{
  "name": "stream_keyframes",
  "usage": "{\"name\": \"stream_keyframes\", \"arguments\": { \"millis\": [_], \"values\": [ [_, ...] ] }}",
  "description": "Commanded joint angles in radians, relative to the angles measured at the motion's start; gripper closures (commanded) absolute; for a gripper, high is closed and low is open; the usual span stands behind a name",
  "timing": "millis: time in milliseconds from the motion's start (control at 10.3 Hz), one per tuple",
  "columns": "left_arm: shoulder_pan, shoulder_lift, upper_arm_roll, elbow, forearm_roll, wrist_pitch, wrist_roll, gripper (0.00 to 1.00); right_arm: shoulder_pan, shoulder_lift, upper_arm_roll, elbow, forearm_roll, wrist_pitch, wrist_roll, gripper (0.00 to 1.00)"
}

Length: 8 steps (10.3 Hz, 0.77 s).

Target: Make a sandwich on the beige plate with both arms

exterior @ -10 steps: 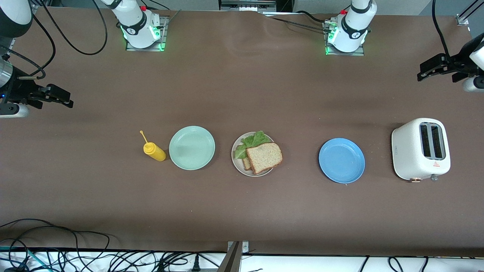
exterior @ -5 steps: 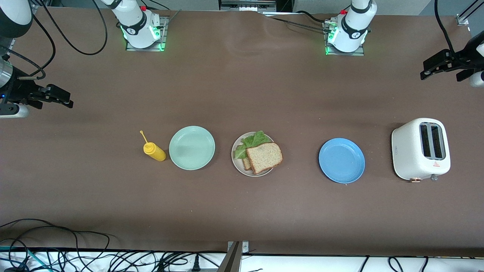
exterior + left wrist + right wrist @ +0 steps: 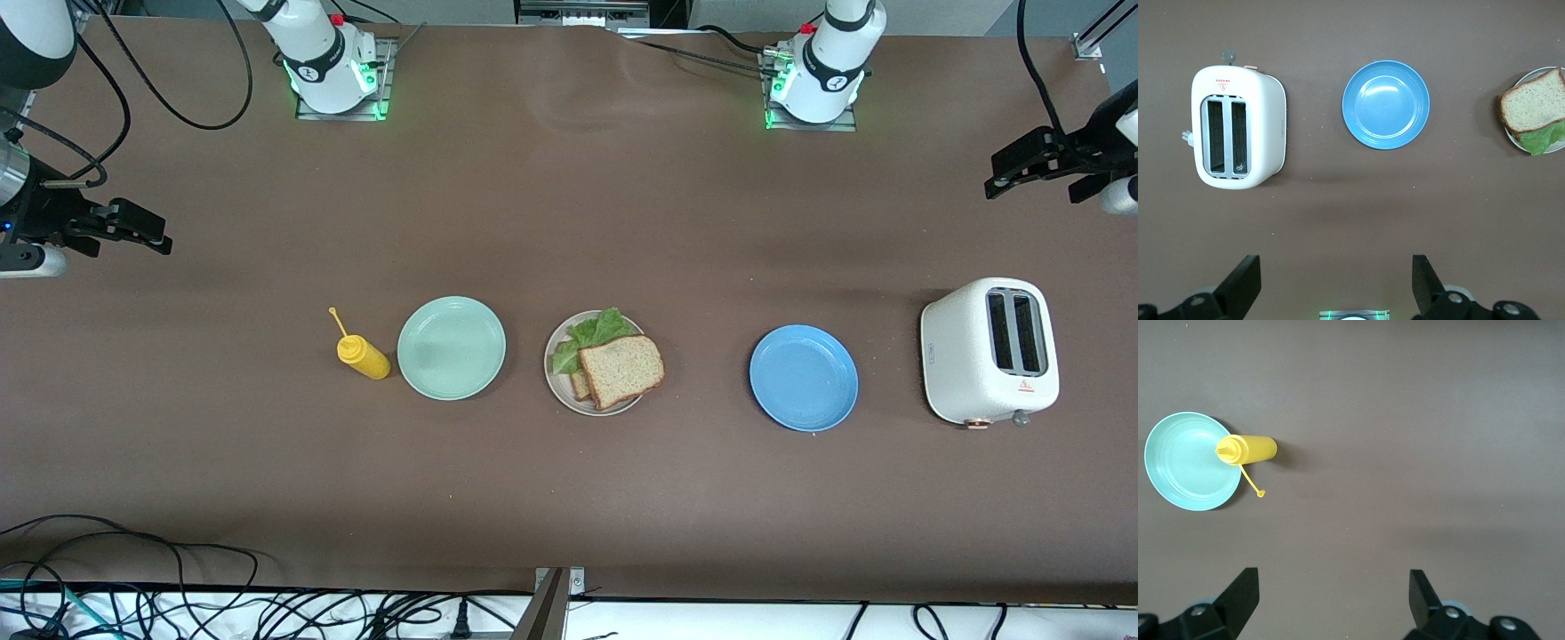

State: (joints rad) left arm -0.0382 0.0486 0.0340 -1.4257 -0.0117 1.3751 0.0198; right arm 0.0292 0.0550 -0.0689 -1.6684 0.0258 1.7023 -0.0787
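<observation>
Both claws gape empty: left claw (image 3: 1000, 178) and right claw (image 3: 160, 236) hang over opposite desk (image 3: 569, 498) ends. Sandwich (image 3: 618, 366) sits on the beige plate (image 3: 560, 391), mid-desk.

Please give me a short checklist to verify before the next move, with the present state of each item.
1. Sandwich of two brown bread slices with green lettuce lies on the round beige plate: ok.
2. Top slice squared over the lower slice: not ok, it sits offset and overhangs the rim toward the left arm's end.
3. Left gripper open, holding nothing, up over bare table at its end: ok.
4. Right gripper open, holding nothing, over bare table at its end: ok.
5. Round mint-green plate and round blue plate carry nothing: ok.
6. White two-slot toaster slots free of bread: ok.
</observation>
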Motion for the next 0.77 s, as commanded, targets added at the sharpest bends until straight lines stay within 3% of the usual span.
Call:
{"name": "stream_keyframes", "arguments": {
  "millis": [0, 677],
  "values": [
    [0.001, -0.006, 0.0, -0.025, -0.016, 0.007, 0.029, 0.0, 0.003, -0.001, -0.003, 0.007, -0.017, 0.005, -0.009, 0.0],
    [0.015, 0.013, 0.001, -0.01, -0.014, 0.012, 0.031, 0.0, 0.003, 0.006, -0.003, 0.009, -0.02, 0.014, -0.009, 0.0]
  ]
}}
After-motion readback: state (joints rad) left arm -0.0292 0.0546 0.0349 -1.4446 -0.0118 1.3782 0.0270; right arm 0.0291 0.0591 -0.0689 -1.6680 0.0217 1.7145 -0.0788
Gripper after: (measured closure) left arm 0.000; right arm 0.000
